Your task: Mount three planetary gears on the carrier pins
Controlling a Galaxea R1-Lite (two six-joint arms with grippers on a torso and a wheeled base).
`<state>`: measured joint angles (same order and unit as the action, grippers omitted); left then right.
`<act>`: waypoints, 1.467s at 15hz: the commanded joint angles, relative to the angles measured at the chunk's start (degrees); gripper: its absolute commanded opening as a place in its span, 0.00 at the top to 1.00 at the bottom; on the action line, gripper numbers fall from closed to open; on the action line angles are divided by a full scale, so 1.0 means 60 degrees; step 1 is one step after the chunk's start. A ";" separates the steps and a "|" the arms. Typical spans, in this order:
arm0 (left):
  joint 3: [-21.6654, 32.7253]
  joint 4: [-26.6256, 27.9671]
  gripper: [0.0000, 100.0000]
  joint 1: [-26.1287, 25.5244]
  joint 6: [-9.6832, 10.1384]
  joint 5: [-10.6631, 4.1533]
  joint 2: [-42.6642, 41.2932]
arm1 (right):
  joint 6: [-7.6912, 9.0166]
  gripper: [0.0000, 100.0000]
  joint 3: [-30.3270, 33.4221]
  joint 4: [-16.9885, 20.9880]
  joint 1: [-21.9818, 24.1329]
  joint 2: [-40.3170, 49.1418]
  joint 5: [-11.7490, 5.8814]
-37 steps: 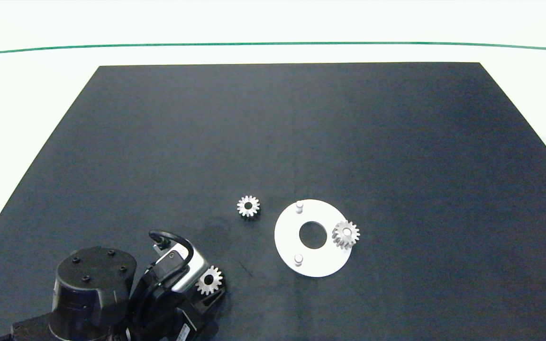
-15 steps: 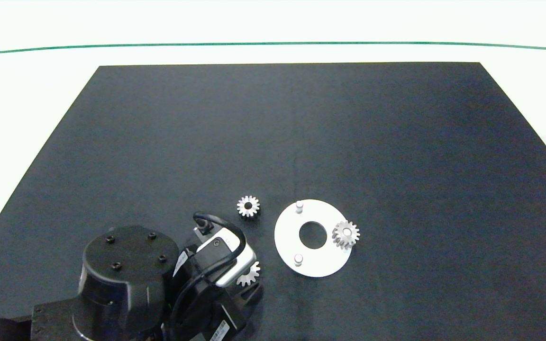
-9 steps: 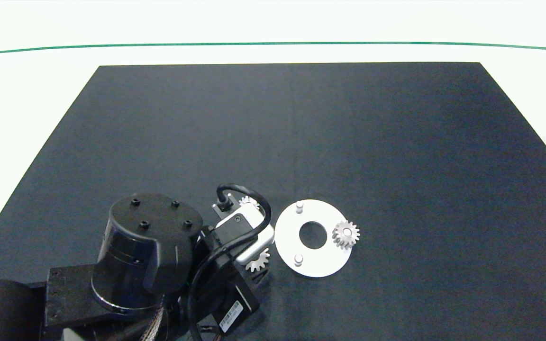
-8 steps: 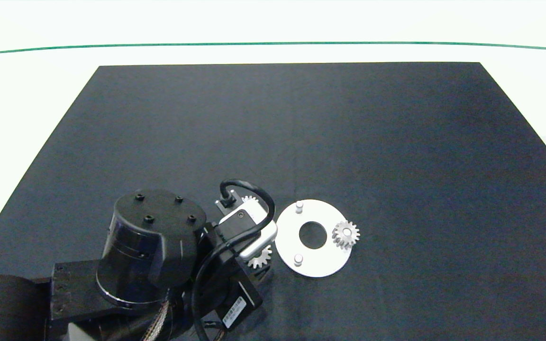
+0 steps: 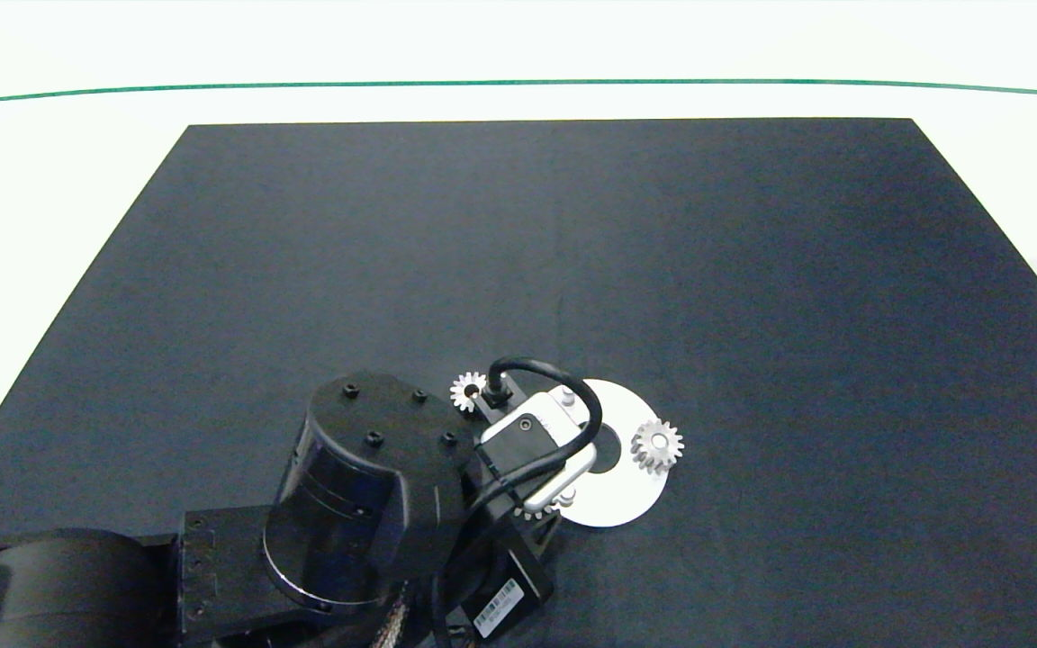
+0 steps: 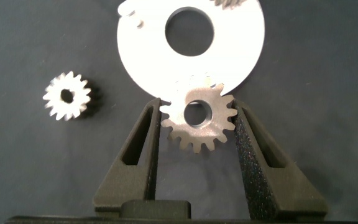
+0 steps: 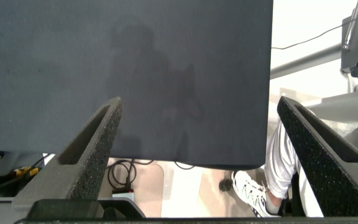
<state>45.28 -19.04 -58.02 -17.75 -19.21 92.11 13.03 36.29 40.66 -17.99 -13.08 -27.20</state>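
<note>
Left claw [image 6: 197, 118], closed on one planetary gear [image 6: 199, 117], hangs over the white disc's [image 5: 631, 499] seven-o'clock edge. A second gear [image 5: 657, 445] sits on the three-o'clock pin; a third [image 5: 466, 391] lies on the worktop [image 5: 752, 270] at ten o'clock. Right claw [image 7: 207, 137] spread wide, empty.

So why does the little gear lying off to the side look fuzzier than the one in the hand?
Left wrist view: the loose gear is smeared, probably motion blur, while the held gear in the left hand stays crisp. Head view: white floor glares.
</note>
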 commanded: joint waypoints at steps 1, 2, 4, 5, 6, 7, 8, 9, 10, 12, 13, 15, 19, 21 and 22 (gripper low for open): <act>0.0379 -0.0034 0.87 -0.0277 -0.0015 -0.0050 0.0498 | 0.0011 0.00 0.0177 0.0006 -0.0004 -0.0076 -0.0023; 0.0584 -0.0049 0.87 -0.0321 -0.0015 -0.0050 0.0717 | 0.0011 0.00 0.0324 0.0006 -0.0004 -0.0076 -0.0023; 0.0965 -0.0064 0.87 -0.0555 -0.0015 -0.0050 0.1171 | 0.0011 0.00 0.0616 0.0006 -0.0004 -0.0120 -0.0023; 0.1199 -0.0064 0.87 -0.0658 -0.0015 -0.0050 0.1420 | -0.0004 0.00 0.0704 0.0006 -0.0004 -0.0149 -0.0008; 0.1316 -0.0049 0.87 -0.0731 -0.0015 -0.0050 0.1538 | -0.0004 0.00 0.0748 0.0006 -0.0004 -0.0149 -0.0008; 0.1346 -0.0049 0.87 -0.0746 -0.0015 -0.0050 0.1582 | -0.0004 0.00 0.0763 0.0006 -0.0004 -0.0134 -0.0008; 0.1346 -0.0049 0.87 -0.0746 -0.0015 -0.0050 0.1582 | -0.0004 0.00 0.0763 0.0021 -0.0019 -0.0120 -0.0023; 0.1331 -0.0049 0.87 -0.0731 -0.0015 -0.0050 0.1567 | -0.0004 0.00 0.0763 0.0021 -0.0019 -0.0120 -0.0023; 0.1316 -0.0034 0.87 -0.0585 -0.0074 -0.0050 0.1508 | -0.0004 0.00 0.0763 0.0006 -0.0019 -0.0105 -0.0023; 0.1316 -0.0020 0.87 -0.0350 -0.0147 -0.0050 0.1420 | -0.0004 0.00 0.0763 0.0021 -0.0019 -0.0105 -0.0023; 0.1302 -0.0020 0.87 -0.0262 -0.0147 -0.0050 0.1347 | -0.0004 0.00 0.0763 0.0021 -0.0019 -0.0105 -0.0023; 0.1243 -0.0034 0.87 -0.0219 -0.0147 -0.0050 0.1333 | -0.0004 0.00 0.0763 0.0021 -0.0019 -0.0105 -0.0023; 0.1111 -0.0034 0.87 -0.0219 -0.0147 -0.0050 0.1347 | -0.0004 0.00 0.0851 0.0021 -0.0033 -0.0105 -0.0023; 0.1097 -0.0034 0.87 -0.0204 -0.0147 -0.0050 0.1362 | -0.0004 0.00 0.0851 0.0006 -0.0033 -0.0090 -0.0023; 0.1097 -0.0034 0.87 -0.0145 -0.0177 -0.0050 0.1376 | -0.0004 0.00 0.0851 0.0021 -0.0033 -0.0076 -0.0023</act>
<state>51.87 -19.10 -59.09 -18.68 -19.35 100.41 12.92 41.37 40.52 -18.16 -13.64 -27.20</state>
